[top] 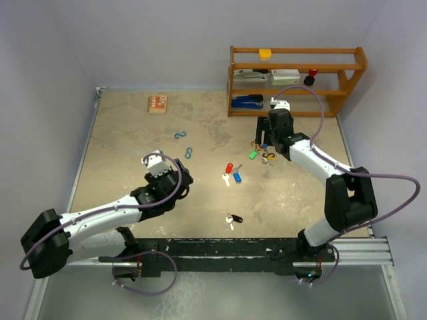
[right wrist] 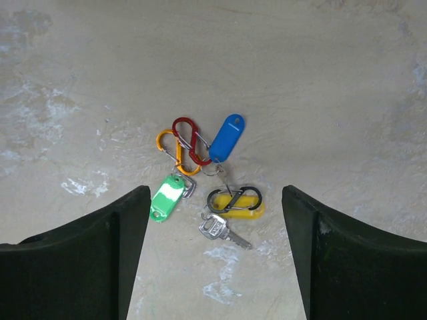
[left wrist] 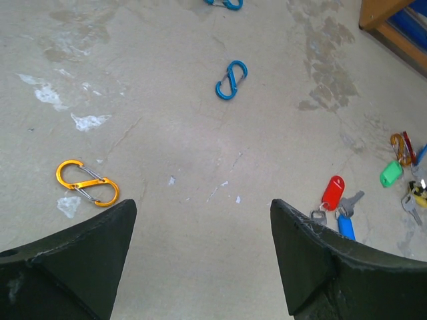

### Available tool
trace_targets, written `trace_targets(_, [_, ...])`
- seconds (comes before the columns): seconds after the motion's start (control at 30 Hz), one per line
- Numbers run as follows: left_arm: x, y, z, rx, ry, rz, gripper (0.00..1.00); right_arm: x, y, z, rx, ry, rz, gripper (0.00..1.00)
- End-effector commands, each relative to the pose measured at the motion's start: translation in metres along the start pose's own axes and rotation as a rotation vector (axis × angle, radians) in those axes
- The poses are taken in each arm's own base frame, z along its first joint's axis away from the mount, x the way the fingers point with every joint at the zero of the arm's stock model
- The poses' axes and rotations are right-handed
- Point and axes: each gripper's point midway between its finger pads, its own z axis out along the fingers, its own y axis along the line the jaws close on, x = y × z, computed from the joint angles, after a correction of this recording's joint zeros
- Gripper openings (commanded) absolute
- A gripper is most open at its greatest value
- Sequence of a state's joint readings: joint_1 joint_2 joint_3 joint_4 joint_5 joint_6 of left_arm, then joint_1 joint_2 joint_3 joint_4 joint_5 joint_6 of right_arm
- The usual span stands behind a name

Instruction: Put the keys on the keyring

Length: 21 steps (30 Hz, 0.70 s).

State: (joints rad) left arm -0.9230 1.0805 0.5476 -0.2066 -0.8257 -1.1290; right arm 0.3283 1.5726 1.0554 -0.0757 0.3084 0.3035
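A bunch of keys lies on the table between my right gripper's point(right wrist: 215, 193) open fingers: a blue tag point(right wrist: 227, 138), a green tag point(right wrist: 167, 197), a yellow tag point(right wrist: 241, 211) and a bare silver key point(right wrist: 223, 230). Orange point(right wrist: 172, 152), red point(right wrist: 189, 139) and black point(right wrist: 233, 199) S-shaped clips are tangled in with them. I cannot tell which piece is the keyring. Red point(left wrist: 332, 193) and blue point(left wrist: 345, 225) tagged keys lie just right of my left gripper point(left wrist: 202, 203), which is open and empty over bare table. A black-tagged key point(top: 233, 219) lies alone nearer the arm bases.
An orange clip point(left wrist: 87, 183) lies by my left finger, and two blue clips point(left wrist: 231, 80) point(top: 179, 135) lie farther out. A wooden shelf point(top: 297, 80) with office items stands at the back right. A small patterned notebook point(top: 157, 103) sits at the back left.
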Motion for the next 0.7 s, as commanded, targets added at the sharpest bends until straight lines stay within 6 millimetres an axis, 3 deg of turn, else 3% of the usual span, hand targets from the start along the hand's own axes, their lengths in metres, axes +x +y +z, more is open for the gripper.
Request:
trace_targets(0.0, [-0.017, 0.016, -0.002, -0.067, -0.081, -0.085, 0.78, -0.020, 0.015, -0.027, -0.084, -0.065, -0.014, 0.82])
trace_targets(0.17, [-0.018, 0.026, 0.000, -0.103, -0.096, -0.062, 0.79, 0.003, 0.065, -0.062, -0.197, -0.066, -0.119, 0.81])
trace_targets(0.27, [-0.007, 0.028, 0.005, -0.105, -0.026, -0.053, 0.81, 0.026, 0.093, -0.083, -0.280, -0.034, -0.172, 0.80])
trace_targets(0.47, [0.028, 0.032, 0.013, -0.093, 0.102, -0.049, 0.82, 0.044, 0.112, -0.110, -0.360, -0.028, -0.198, 0.80])
trace_targets(0.67, [0.043, 0.038, 0.020, -0.105, 0.135, -0.033, 0.83, 0.058, 0.119, -0.124, -0.406, -0.004, -0.249, 0.80])
